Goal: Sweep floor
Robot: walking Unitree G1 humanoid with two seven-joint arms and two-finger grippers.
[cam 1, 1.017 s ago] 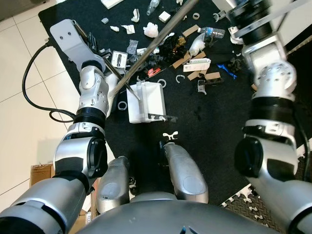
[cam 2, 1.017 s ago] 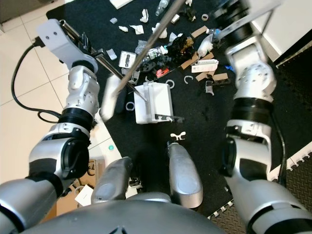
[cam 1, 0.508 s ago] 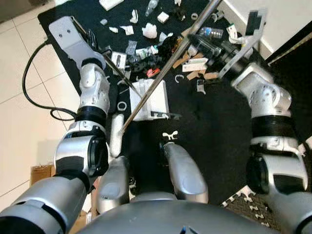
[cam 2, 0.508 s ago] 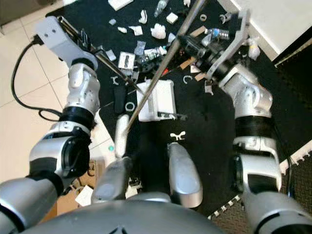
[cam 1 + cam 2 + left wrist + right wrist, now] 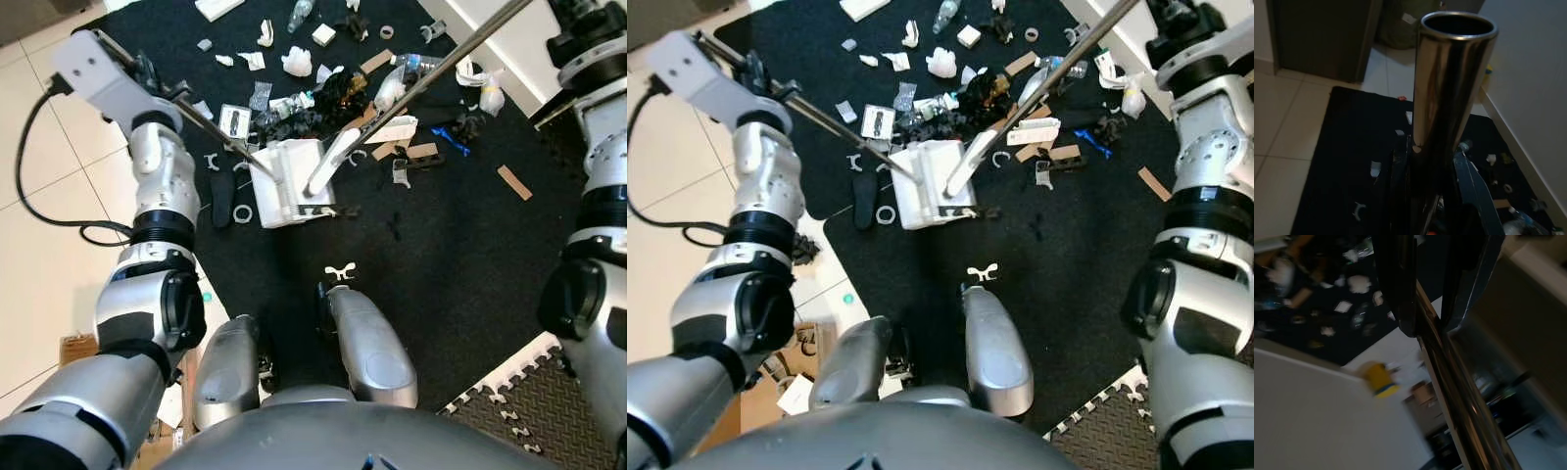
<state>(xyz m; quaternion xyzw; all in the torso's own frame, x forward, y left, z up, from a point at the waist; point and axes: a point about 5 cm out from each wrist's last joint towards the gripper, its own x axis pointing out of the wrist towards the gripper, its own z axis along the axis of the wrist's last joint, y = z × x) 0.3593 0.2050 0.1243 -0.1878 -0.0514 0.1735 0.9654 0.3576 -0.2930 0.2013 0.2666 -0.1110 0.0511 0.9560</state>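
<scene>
Head views: a white dustpan [image 5: 291, 181] lies on the black mat [image 5: 441, 264] at centre frame, just below a scatter of litter [image 5: 323, 93] (paper scraps, cardboard strips, a plastic bottle) across the upper middle. The left gripper [image 5: 1432, 196], at upper left, is clenched on the dustpan's thin metal handle [image 5: 211, 127], which slants down to the pan. The right gripper [image 5: 1422, 308], at upper right, grasps the broom pole [image 5: 460, 49]; its pale broom head [image 5: 328, 166] rests against the dustpan's right edge. Beige floor tiles [image 5: 49, 245] border the mat at left.
</scene>
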